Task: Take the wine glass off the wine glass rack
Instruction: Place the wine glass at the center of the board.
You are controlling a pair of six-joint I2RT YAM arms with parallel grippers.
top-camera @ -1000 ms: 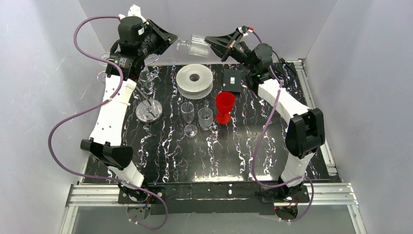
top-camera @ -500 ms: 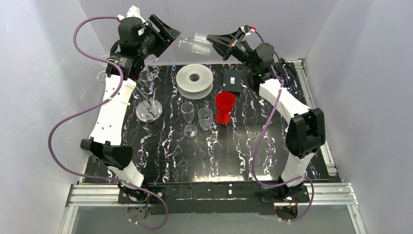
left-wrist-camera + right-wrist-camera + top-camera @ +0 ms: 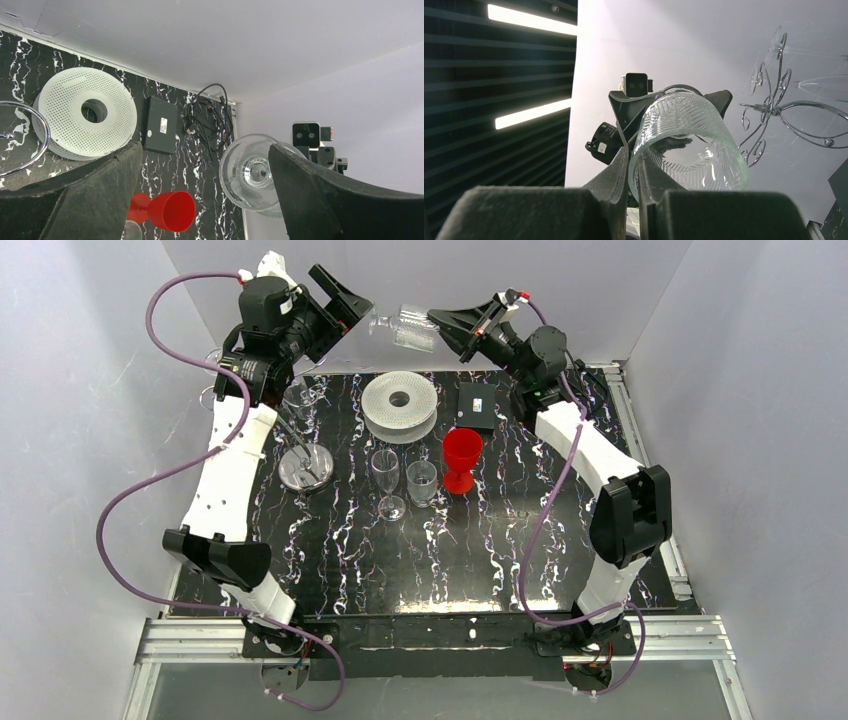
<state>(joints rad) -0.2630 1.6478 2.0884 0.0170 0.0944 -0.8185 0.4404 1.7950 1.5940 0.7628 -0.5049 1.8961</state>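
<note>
The wine glass (image 3: 400,326) hangs on its side in the air at the upper middle of the overhead view, well above the table (image 3: 420,560) and apart from the wine glass rack (image 3: 306,468), whose chrome base sits at the left of the dark surface. The right gripper (image 3: 432,320) has its fingers pressed together on the bowl's wall at the rim, apparently one inside and one outside. The left gripper (image 3: 350,302) stands spread wide, with a jaw on either side of the glass's foot and, as far as its wrist view tells, touching neither.

The glass looks to be off the rack already, so the step in hand is carrying it on the right arm alone. The left arm would do best to draw straight back along the stem's line, so no jaw clips the foot. A pinch on a thin ribbed wall is a weak hold with the weight out at the far end — slow moves, and turn the glass foot-down before lowering.

The table is black, white-veined and glossy, probably hard, so a gentle landing on the bare lower half suits, well apart from the red goblet (image 3: 462,455), the two clear glasses (image 3: 388,475) and the white spool (image 3: 400,405). Pale walls (image 3: 760,440) close in on three sides — little room to swing.
</note>
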